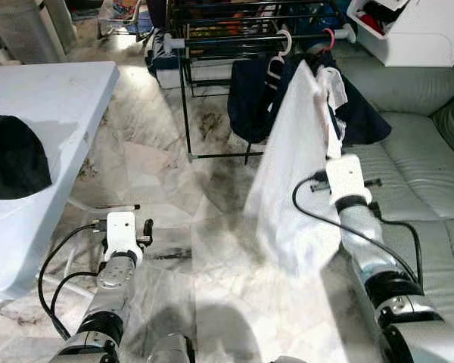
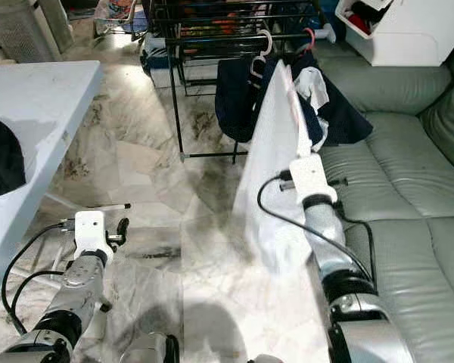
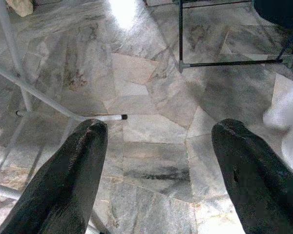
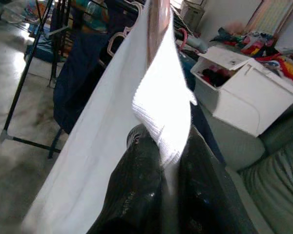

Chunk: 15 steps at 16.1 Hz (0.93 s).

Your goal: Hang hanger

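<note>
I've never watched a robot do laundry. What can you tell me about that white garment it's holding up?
The white garment looks like thin, soft cloth with a ribbed edge. It hangs in a long drape toward the marble floor, its top raised near the black drying rack. The right gripper pinches its upper edge between shut fingers. Behind it hang dark clothes.

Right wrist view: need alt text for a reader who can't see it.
The right gripper is shut on a white garment that hangs from a hanger, held up toward a black drying rack with dark clothes. A white bin and a grey sofa are behind.
</note>
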Motion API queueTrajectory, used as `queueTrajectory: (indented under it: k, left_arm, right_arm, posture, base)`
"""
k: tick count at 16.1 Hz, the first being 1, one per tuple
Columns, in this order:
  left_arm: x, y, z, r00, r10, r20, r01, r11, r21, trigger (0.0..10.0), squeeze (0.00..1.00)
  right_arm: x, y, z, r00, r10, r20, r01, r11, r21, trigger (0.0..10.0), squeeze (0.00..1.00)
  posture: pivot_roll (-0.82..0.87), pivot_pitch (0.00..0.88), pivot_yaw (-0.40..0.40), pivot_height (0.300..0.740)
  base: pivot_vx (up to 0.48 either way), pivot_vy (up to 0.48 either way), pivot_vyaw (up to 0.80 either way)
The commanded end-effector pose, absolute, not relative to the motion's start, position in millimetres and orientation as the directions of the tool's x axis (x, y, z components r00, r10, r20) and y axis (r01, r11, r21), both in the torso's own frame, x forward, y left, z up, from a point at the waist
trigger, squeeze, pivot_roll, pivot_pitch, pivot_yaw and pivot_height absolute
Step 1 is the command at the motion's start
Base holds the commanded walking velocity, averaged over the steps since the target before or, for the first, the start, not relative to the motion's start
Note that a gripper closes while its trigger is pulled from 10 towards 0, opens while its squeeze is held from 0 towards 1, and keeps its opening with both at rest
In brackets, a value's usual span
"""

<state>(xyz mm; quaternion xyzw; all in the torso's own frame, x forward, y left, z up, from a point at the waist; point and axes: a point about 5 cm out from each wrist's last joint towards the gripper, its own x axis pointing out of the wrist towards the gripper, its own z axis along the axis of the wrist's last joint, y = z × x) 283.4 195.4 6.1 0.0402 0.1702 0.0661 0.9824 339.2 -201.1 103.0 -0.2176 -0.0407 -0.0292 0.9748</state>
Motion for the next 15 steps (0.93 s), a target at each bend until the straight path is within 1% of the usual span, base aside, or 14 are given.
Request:
queueTrajectory:
  k: [1, 2, 4, 6, 8, 10, 11, 14, 15]
  left_arm:
    - [282.5, 196.7, 7.0, 0.936, 0.145, -0.322, -0.113, 0.987, 0.115, 10.0, 0.0]
    - [278.6, 197.9, 3.4, 0.931, 0.122, -0.343, -0.088, 0.99, 0.114, 10.0, 0.0]
    - [275.2, 199.5, 1.3, 0.93, 0.109, -0.351, -0.074, 0.991, 0.109, 10.0, 0.0]
    - [267.7, 204.8, -2.1, 0.928, 0.092, -0.361, -0.05, 0.991, 0.125, 10.0, 0.0]
    - [264.5, 209.5, -3.8, 0.921, 0.097, -0.376, -0.06, 0.992, 0.107, 10.0, 0.0]
    - [262.2, 211.6, -4.4, 0.92, 0.087, -0.382, -0.053, 0.994, 0.098, 10.0, 0.0]
    - [261.0, 212.0, -4.8, 0.922, 0.078, -0.38, -0.055, 0.996, 0.071, 10.0, 0.0]
    - [262.0, 208.9, -3.5, 0.926, 0.059, -0.372, -0.036, 0.997, 0.07, 10.0, 0.0]
    - [261.7, 208.5, -3.5, 0.927, 0.057, -0.372, -0.034, 0.997, 0.069, 10.0, 0.0]
  right_arm:
    - [334.7, -204.0, 87.1, 0.997, -0.075, -0.012, 0.066, 0.932, -0.356, 10.0, 0.0]
    - [312.1, -205.0, 44.3, 0.97, -0.102, -0.221, 0.04, 0.962, -0.27, 10.0, 0.0]
    - [298.1, -205.5, 29.3, 0.955, -0.121, -0.269, 0.059, 0.972, -0.229, 10.0, 0.0]
    - [272.8, -201.8, 9.2, 0.939, -0.123, -0.321, 0.07, 0.983, -0.17, 10.0, 0.0]
    - [258.2, -205.3, -0.6, 0.92, -0.136, -0.368, 0.088, 0.985, -0.146, 10.0, 0.0]
    - [250.2, -209.1, -5.1, 0.91, -0.149, -0.388, 0.107, 0.986, -0.128, 10.0, 0.0]
    - [247.9, -208.2, -5.6, 0.908, -0.139, -0.395, 0.096, 0.987, -0.128, 10.0, 0.0]
    - [252.2, -202.8, -0.1, 0.919, -0.103, -0.381, 0.059, 0.99, -0.126, 10.0, 0.0]
    - [253.7, -202.0, 1.6, 0.921, -0.097, -0.377, 0.055, 0.991, -0.121, 10.0, 0.0]
  posture:
    - [-0.04, 0.0, 0.012, 0.74]
    - [-0.03, 0.0, 0.015, 0.74]
    - [-0.04, 0.0, 0.025, 0.74]
    - [-0.05, 0.0, 0.042, 0.74]
    - [-0.06, 0.0, 0.054, 0.74]
    - [-0.07, 0.0, 0.059, 0.74]
    - [-0.07, 0.0, 0.06, 0.74]
    - [-0.07, 0.0, 0.055, 0.74]
    - [-0.07, 0.0, 0.054, 0.74]
  base:
    - [0.0, 0.0, 0.0]
    - [0.0, 0.0, 0.0]
    - [0.0, 0.0, 0.0]
    - [0.0, 0.0, 0.0]
    - [0.0, 0.0, 0.0]
    - [0.0, 0.0, 0.0]
    - [0.0, 0.0, 0.0]
    - [0.0, 0.0, 0.0]
    - [0.244, 0.0, 0.0]
